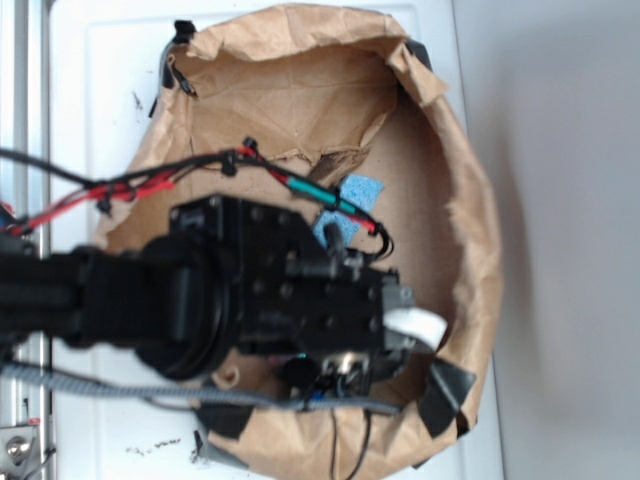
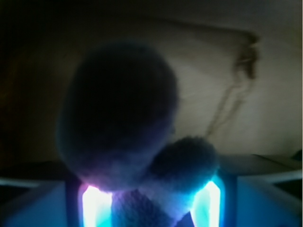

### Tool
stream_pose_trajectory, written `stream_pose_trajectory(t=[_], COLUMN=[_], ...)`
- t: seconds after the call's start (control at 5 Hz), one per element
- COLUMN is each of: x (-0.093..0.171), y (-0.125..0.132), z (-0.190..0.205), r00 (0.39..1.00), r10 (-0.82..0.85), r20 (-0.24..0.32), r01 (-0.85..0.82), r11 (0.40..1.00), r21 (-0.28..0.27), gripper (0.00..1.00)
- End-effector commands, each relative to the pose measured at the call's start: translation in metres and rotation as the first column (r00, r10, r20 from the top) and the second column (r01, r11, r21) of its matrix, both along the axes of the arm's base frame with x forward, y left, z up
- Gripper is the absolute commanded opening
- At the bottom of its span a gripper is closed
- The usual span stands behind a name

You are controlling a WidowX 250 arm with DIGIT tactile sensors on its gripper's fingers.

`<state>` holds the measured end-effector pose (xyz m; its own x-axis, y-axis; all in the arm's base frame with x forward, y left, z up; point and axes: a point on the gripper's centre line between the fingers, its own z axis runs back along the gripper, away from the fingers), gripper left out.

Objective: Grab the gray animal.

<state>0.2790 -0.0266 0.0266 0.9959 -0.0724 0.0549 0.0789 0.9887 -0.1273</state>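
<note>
Gray animal (image 2: pixel 118 123) fills the wrist view, dark fuzzy plush with one big rounded lump up top and a smaller rounded lump (image 2: pixel 187 161) lower right. Its lower part sits right between the two fingers (image 2: pixel 97 205), which glow blue-white on left and right at the bottom edge. Plush touches both glowing pads, so the jaws are partly closed and clamped on the toy, gap filled by plush. Behind it, dim brown paper with a dark crease line.

Exterior view: gripper (image 1: pixel 345 375) hangs under the black arm, low inside the brown paper-lined bin (image 1: pixel 460 200); the toy itself is mostly hidden under the arm, only a small dark blob near the gripper, cannot tell for sure it is the plush. Blue sponge (image 1: pixel 358 192) lies on the bin floor beyond the arm, partly covered by red and green wires (image 1: pixel 300 185). White tag (image 1: pixel 418 322) on the arm's end. No readable writing or labels in either view.
</note>
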Motion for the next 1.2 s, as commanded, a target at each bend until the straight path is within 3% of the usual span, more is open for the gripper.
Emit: stream_pose_trajectory(t=[0.0, 0.2, 0.4, 0.8, 1.0], x=[0.008, -0.011, -0.027, -0.02, -0.02], y=[0.044, 0.043, 0.036, 0.017, 0.009], z=[0.084, 0.112, 0.131, 0.155, 0.147], r00=[0.987, 0.982, 0.98, 0.975, 0.979], r10=[0.12, 0.104, 0.085, 0.157, 0.103], r20=[0.111, 0.157, 0.178, 0.159, 0.176], r01=[-0.106, -0.088, -0.078, -0.179, -0.142], r11=[0.986, 0.99, 0.996, 0.974, 0.964], r21=[-0.126, -0.106, -0.047, 0.139, 0.227], gripper=[0.0, 0.0, 0.0, 0.0, 0.48])
